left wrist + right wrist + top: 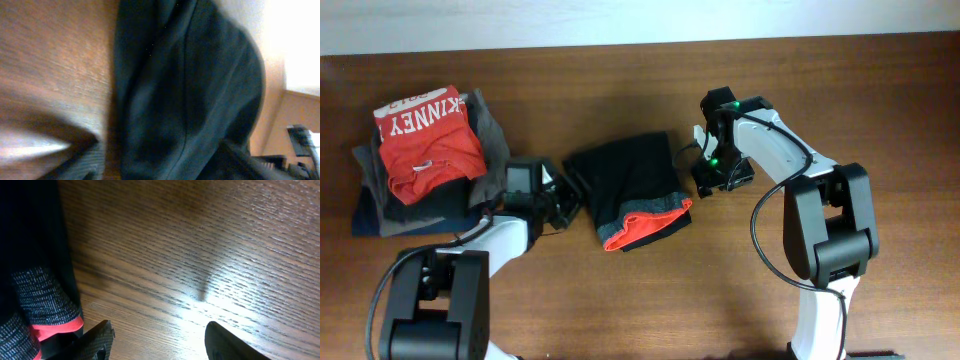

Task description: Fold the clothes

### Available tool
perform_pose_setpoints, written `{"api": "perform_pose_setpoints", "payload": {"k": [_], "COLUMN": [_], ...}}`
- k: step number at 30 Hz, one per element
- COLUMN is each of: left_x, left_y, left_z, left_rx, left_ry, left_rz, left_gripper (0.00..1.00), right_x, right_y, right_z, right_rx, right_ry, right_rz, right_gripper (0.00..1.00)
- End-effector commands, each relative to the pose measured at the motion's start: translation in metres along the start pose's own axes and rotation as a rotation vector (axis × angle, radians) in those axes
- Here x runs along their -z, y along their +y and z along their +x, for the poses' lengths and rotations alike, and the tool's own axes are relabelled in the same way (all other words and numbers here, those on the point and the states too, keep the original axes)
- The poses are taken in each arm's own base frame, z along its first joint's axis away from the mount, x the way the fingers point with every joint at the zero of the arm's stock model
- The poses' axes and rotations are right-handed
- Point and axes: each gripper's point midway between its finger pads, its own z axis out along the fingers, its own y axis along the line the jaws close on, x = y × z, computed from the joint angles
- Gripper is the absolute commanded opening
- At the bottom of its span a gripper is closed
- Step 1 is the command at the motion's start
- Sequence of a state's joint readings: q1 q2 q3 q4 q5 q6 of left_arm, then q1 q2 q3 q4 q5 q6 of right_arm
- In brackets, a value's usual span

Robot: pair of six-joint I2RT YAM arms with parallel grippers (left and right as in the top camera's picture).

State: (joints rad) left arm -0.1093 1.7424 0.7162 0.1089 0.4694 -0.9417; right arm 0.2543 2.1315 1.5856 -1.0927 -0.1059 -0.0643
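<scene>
The black pants (625, 180) lie folded into a compact bundle at the middle of the table, the grey waistband with its red-orange edge (648, 228) at the near end. My left gripper (565, 195) sits at the bundle's left edge. In the left wrist view its fingers (82, 162) stand wide apart, open, with the black cloth (185, 95) bulging between and beyond them. My right gripper (708, 180) hovers just right of the pants. It (160, 340) is open over bare wood, the waistband (40, 300) beside its left finger.
A pile of other garments sits at the far left: a red T-shirt (425, 140) with white lettering on top of grey and navy folded pieces (380, 205). The wooden table (620, 300) ends at a pale wall along the back.
</scene>
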Motion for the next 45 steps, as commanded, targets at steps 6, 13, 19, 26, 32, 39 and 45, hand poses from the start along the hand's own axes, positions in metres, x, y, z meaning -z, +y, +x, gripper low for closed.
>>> {"api": "perform_pose_setpoints", "payload": {"k": [6,13,19,26,32,39,45], "left_x": [-0.004,-0.007,-0.007,-0.011,-0.018,0.000,0.034], "left_y": [0.064,0.071,0.082,0.084,0.066,0.053,0.074], "left_z": [0.064,0.099,0.123,0.120,0.099,0.055,-0.010], "left_rx": [0.118,0.211,0.289,0.328,0.166,-0.029,-0.080], "left_ry": [0.252,0.313,0.336,0.283,0.215,0.077,-0.152], "left_rz": [-0.147,-0.213,-0.267,-0.215,-0.117,-0.105,-0.221], "left_gripper": [0.95,0.93,0.93,0.92,0.92,0.99,0.99], "right_x": [-0.007,-0.007,-0.007,-0.007,-0.006,-0.004,-0.004], "right_y": [-0.001,-0.001,-0.001,0.000,-0.001,-0.014,-0.017], "right_z": [0.003,0.004,0.005,0.006,0.005,0.007,0.007], "right_rx": [0.010,0.010,0.010,0.010,0.008,-0.028,-0.037], "right_ry": [0.022,0.026,0.032,0.033,0.030,0.034,0.032], "right_rz": [0.012,0.011,0.011,0.011,0.012,0.007,0.006], "right_gripper": [0.64,0.64,0.64,0.64,0.64,0.64,0.64]}}
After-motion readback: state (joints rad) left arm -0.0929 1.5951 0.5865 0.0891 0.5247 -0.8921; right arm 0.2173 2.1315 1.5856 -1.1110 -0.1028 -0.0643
